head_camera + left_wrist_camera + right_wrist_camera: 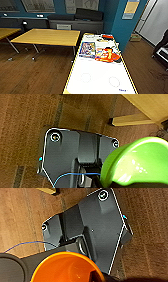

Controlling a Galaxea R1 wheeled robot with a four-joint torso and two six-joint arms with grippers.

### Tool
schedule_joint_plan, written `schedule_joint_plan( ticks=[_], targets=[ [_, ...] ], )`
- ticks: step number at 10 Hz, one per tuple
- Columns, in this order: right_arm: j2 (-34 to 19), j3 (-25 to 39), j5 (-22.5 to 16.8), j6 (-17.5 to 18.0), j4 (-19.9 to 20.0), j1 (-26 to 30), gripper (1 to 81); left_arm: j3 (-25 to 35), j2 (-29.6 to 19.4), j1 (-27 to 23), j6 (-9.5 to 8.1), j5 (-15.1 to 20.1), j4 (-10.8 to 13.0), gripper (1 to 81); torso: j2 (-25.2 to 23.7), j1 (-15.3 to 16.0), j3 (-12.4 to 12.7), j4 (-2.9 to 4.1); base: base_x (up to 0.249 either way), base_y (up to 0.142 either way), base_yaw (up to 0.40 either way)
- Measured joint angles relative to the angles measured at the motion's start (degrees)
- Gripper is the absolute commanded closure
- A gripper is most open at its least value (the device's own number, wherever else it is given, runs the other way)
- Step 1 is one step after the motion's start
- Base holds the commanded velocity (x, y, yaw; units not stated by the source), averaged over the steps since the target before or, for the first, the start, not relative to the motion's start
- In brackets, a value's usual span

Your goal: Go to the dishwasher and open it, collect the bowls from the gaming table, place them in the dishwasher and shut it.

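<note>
Bowls are in hand, so by my reading you are at the carrying step: collection looks done and the dishwasher is nowhere in these views. Starting at the left, your left wrist camera shows a green bowl (140, 161) tight against the left pincer, above brown wooden flooring (25, 124) and a pale table leg (130, 120); it looks held there, but you cannot tell how the pincer closes on it. In the head view the wooden table (47, 37) stands left of centre, and beside it runs a long white air hockey table (100, 80) with faint circles on its top, carrying a printed box (87, 49) and a red and orange pile (108, 55) at its far end. This is the gaming table. On the right, your right wrist camera shows an orange bowl (66, 268) up against the right pincer, apparently gripped; its closure is hidden too. Next comes the drive: turn away from the air hockey table, keep both bowls level and clear of table edges.
</note>
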Motion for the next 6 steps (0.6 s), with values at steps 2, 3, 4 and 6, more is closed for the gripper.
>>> schedule_joint_plan(
  ticks=[2,3,4,6],
  targets=[
    [0.1,-0.1,0.0,0.0,0.0,-0.1,81.1,-3.7,3.9,4.8,0.04,-2.6,0.7,81.1,0.0,0.0,0.0,0.0,0.0,0.0,0.0],
    [0.3,-0.5,0.0,0.0,0.1,-0.4,81.1,-6.3,5.6,7.4,0.15,-3.2,0.7,81.1,0.0,0.0,0.0,0.0,0.0,0.0,0.0],
    [0.4,-1.0,-0.1,0.0,0.1,-0.7,81.1,-9.1,6.4,9.4,1.6,-3.7,0.5,81.1,0.0,0.0,0.0,0.0,0.0,0.0,0.0],
    [1.2,-2.0,-0.1,0.0,0.1,-0.8,81.1,-12.1,8.7,12.3,11.12,-3.4,-6.2,81.1,0.0,0.0,0.0,0.0,0.0,0.0,0.0]
  ],
)
